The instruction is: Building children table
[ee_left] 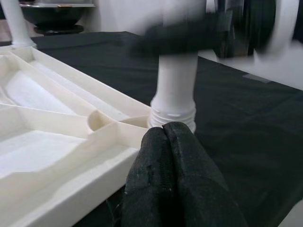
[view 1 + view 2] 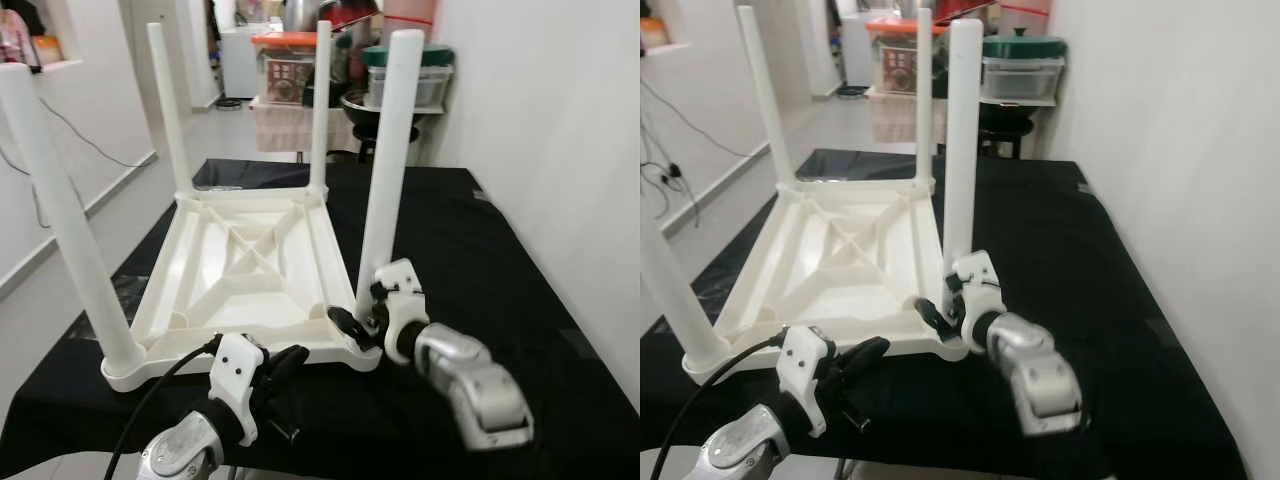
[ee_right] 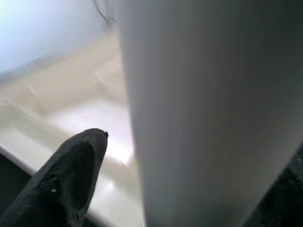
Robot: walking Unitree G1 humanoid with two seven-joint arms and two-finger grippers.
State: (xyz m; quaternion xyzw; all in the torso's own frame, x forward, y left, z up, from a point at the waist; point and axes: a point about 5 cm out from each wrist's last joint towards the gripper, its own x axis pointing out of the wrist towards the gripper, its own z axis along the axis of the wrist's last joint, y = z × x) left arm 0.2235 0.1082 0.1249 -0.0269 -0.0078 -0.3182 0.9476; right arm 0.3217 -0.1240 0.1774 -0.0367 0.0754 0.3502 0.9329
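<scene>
A white plastic children's table lies upside down on a black cloth, with its legs pointing up. The near right leg stands in its corner socket. My right gripper straddles the base of that leg, open. One black finger sits a little off the leg's side, and the other is mostly hidden behind the leg. My left gripper is shut on nothing, its fingertips just in front of the table's near rim, close to the same corner.
Three more legs stand at the near left, far left and far right. The black-covered worktable reaches a white wall on the right. Stacked containers and a stool stand behind. Floor drops off on the left.
</scene>
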